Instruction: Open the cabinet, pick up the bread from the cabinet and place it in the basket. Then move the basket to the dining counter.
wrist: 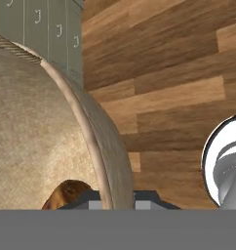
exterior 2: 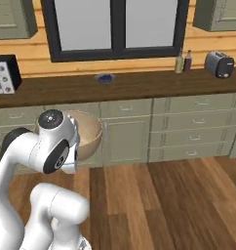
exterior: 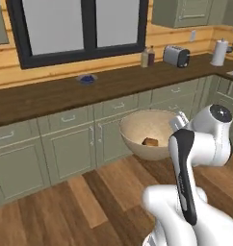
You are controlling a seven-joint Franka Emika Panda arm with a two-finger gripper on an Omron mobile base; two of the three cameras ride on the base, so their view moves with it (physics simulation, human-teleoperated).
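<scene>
From the hand camera I see the gripper (wrist: 111, 199) clamped tight on the rim of the basket (wrist: 37, 132), one finger inside the wall and one outside, jaws held apart by the wall. The basket hangs in the air above the wooden floor (wrist: 178, 97), held out in front of the arm. Inside it, low against the woven wall, sits the bread (wrist: 68, 193), brown and partly cut off by the bottom of that view.

In the left base view the basket (exterior: 142, 132) is just ahead of my arm's white elbow, and the bread (exterior: 150, 141) lies on its bottom. In the right base view the arm covers most of the basket (exterior 2: 90, 134).

Beyond the basket runs a row of olive base cabinets (exterior: 70, 139) under a dark wood worktop (exterior: 56, 93). On that worktop I see a small blue dish (exterior: 86, 78), two bottles (exterior: 148, 56), a silver toaster (exterior: 176, 55) and a paper towel roll (exterior: 219, 52); a microwave (exterior 2: 3, 74) stands at the far left in the right base view. Behind is a black-framed window (exterior: 77, 24).
</scene>
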